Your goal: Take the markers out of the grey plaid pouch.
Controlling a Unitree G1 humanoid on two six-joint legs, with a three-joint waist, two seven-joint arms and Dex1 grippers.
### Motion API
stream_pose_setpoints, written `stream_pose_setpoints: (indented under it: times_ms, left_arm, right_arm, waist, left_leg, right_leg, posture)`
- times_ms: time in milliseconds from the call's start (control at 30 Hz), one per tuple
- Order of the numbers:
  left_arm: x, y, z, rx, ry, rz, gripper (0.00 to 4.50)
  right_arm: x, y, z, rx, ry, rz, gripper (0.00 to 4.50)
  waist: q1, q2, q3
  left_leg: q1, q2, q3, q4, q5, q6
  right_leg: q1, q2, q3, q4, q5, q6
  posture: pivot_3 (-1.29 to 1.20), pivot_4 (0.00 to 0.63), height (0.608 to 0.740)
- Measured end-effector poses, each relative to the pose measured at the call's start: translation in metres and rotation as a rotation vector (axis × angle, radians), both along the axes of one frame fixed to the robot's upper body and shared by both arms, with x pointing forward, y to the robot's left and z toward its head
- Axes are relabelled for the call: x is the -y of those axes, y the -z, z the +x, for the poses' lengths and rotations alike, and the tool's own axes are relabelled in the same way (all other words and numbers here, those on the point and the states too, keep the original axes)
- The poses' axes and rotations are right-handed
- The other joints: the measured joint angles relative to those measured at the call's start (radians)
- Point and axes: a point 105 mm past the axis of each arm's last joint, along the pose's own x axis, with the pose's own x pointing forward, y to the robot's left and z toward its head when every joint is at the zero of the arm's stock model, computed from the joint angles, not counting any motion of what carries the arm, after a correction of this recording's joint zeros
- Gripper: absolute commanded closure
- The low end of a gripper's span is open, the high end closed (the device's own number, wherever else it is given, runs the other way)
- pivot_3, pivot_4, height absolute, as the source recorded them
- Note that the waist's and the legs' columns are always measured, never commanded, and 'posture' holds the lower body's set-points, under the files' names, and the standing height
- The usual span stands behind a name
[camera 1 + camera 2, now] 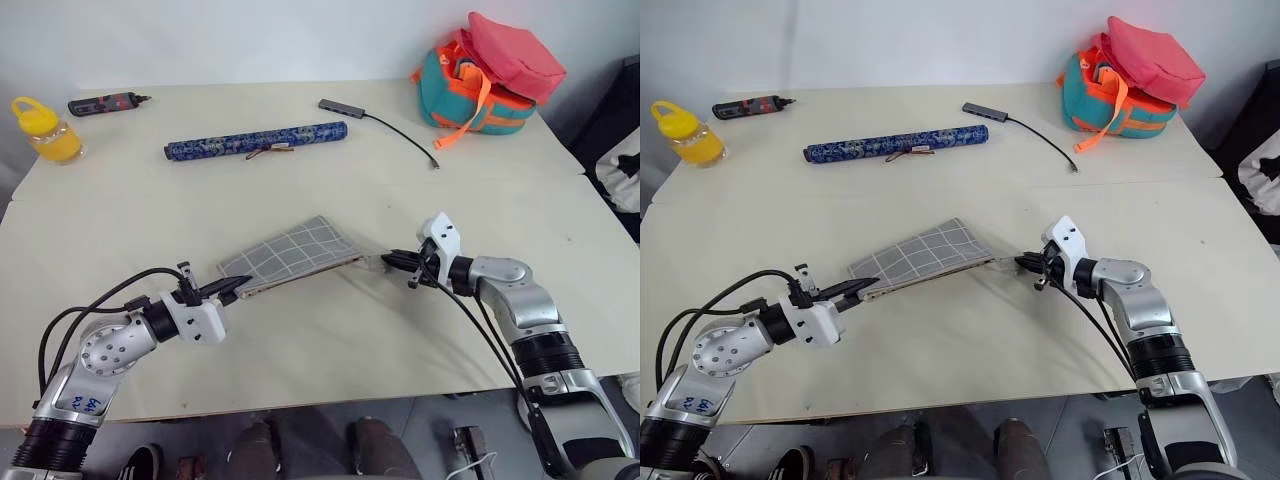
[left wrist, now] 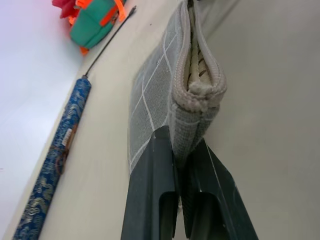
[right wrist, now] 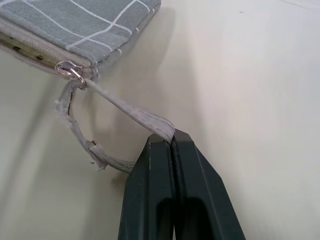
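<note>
The grey plaid pouch (image 1: 295, 252) is stretched between my two grippers over the middle of the table, its long zip edge facing me. My left gripper (image 1: 238, 286) is shut on the pouch's left corner (image 2: 192, 130). My right gripper (image 3: 171, 137) is shut on a grey fabric strap (image 3: 125, 110) that hangs from the small ring pull (image 3: 67, 67) at the pouch's right end. Along the zip edge a narrow gap shows dotted tan lining (image 2: 195, 70). The markers are hidden.
A long blue patterned roll (image 1: 255, 141) lies behind the pouch. At the far left are a black-and-red tool (image 1: 105, 103) and a yellow bottle (image 1: 45, 130). A grey hub with a cable (image 1: 345, 108) is just right of the roll and a teal-and-orange bag (image 1: 490, 80) is at the far right.
</note>
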Motion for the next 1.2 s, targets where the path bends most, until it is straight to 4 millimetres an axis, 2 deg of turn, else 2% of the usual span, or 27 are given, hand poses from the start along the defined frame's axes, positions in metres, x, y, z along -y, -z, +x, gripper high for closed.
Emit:
stream_pose_setpoints:
  times_ms: [100,200,300,433,533,633,767,833,933,1033,1200]
  left_arm:
    - [0.002,0.002,0.000,-0.007,0.002,-0.020,4.50]
    - [0.003,0.003,0.001,-0.012,0.005,-0.019,4.50]
    - [0.003,0.002,0.002,-0.016,0.007,-0.029,4.50]
    - [0.002,0.003,0.002,-0.039,0.008,-0.052,4.50]
    - [0.004,0.001,0.004,-0.068,0.005,-0.115,4.50]
    - [0.007,-0.001,0.006,-0.101,0.008,-0.193,4.50]
    - [0.014,-0.013,0.012,-0.100,0.024,-0.255,4.50]
    - [0.015,-0.016,0.013,-0.096,0.032,-0.255,4.50]
    - [0.015,-0.014,0.014,-0.108,0.026,-0.262,4.50]
    - [0.016,-0.013,0.014,-0.116,0.025,-0.268,4.50]
    - [0.018,-0.013,0.014,-0.122,0.031,-0.271,4.50]
  right_arm:
    - [-0.003,0.001,-0.005,-0.034,-0.019,0.026,3.65]
    - [-0.003,-0.001,-0.012,-0.043,-0.055,0.015,2.62]
    - [0.008,-0.006,-0.019,-0.089,-0.064,-0.009,2.62]
    - [0.024,-0.024,-0.023,-0.014,-0.056,-0.111,2.62]
    - [0.030,-0.039,-0.019,0.053,-0.026,-0.113,2.62]
    - [0.010,-0.063,-0.019,0.158,-0.073,-0.071,3.13]
    - [-0.054,-0.093,-0.038,0.299,-0.253,0.041,4.47]
    - [-0.073,-0.098,-0.049,0.341,-0.323,0.032,4.47]
    - [-0.087,-0.090,-0.056,0.377,-0.386,-0.045,4.47]
    - [-0.091,-0.079,-0.057,0.382,-0.410,-0.091,4.47]
    - [-0.084,-0.071,-0.050,0.401,-0.393,-0.153,4.47]
  waist:
    - [0.001,0.000,0.000]
    - [0.001,0.000,0.000]
    - [0.002,0.000,0.000]
    - [0.002,0.000,0.000]
    - [-0.002,0.000,0.000]
    - [-0.006,0.000,0.000]
    - [-0.007,0.000,0.000]
    - [-0.003,0.000,0.000]
    - [0.004,0.000,0.000]
    - [0.002,0.000,0.000]
    - [0.001,0.000,0.000]
  left_leg:
    - [0.000,0.000,0.000,0.000,0.000,0.000]
    - [0.000,0.000,0.001,0.000,0.000,0.000]
    - [0.000,0.000,0.001,0.000,0.000,0.000]
    - [0.000,0.000,0.001,0.000,0.000,0.000]
    - [0.000,0.001,0.001,0.000,0.000,0.000]
    - [0.000,0.002,0.001,0.001,0.000,-0.001]
    - [0.000,0.003,0.000,0.001,-0.001,-0.003]
    - [0.000,0.003,0.000,0.002,-0.002,-0.003]
    - [0.000,0.003,0.001,0.004,-0.003,-0.002]
    - [0.000,0.003,0.001,0.006,-0.003,-0.002]
    - [0.000,0.003,0.001,0.007,-0.003,-0.002]
  right_leg:
    - [0.000,0.000,0.000,0.000,0.000,0.000]
    - [-0.001,0.000,0.000,0.000,0.000,0.000]
    - [0.000,0.000,0.001,0.000,0.000,0.000]
    - [-0.001,0.000,0.001,0.000,0.000,0.000]
    - [-0.001,0.001,0.002,0.000,0.000,0.000]
    - [-0.001,0.002,0.003,0.001,0.000,0.000]
    - [-0.002,0.004,0.002,0.003,0.000,0.000]
    - [-0.001,0.003,0.002,0.002,0.000,0.000]
    - [-0.001,0.003,0.001,0.002,0.000,0.000]
    - [-0.001,0.003,0.002,0.002,0.000,0.000]
    - [0.000,0.004,0.002,0.002,0.000,0.000]
  posture:
    - [0.00,0.150,0.740]
    - [0.00,0.150,0.740]
    - [0.00,0.150,0.740]
    - [0.00,0.150,0.740]
    - [0.00,0.150,0.740]
    - [0.00,0.150,0.740]
    - [0.00,0.150,0.740]
    - [0.00,0.150,0.740]
    - [0.00,0.150,0.740]
    - [0.00,0.150,0.740]
    - [0.00,0.150,0.740]
